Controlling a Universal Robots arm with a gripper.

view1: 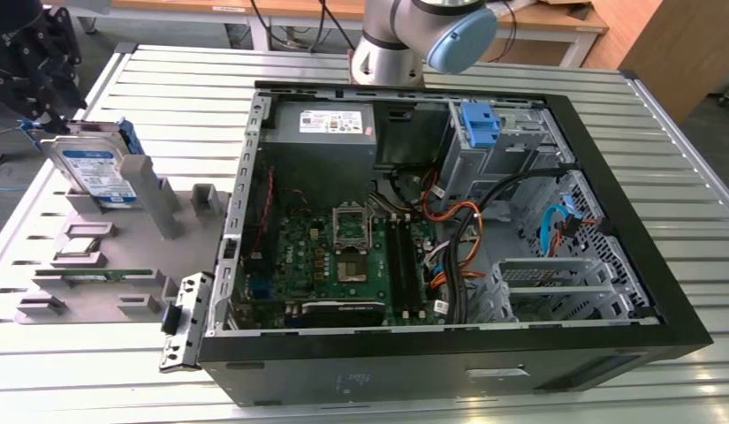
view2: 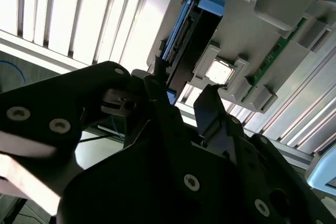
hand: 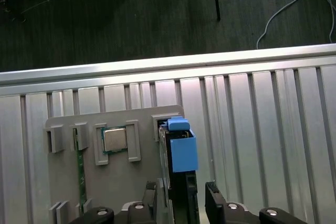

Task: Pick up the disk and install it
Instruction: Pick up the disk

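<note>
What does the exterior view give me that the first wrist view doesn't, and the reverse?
Exterior view adds the open case with its motherboard and the arm's base. First wrist view adds the floor with cables, and the open gripper astride the disk. Both share the disk standing on edge in the gray holder, with the chip beside it.

Blue-framed silver disk point(view1: 99, 172) stands on edge.
</note>
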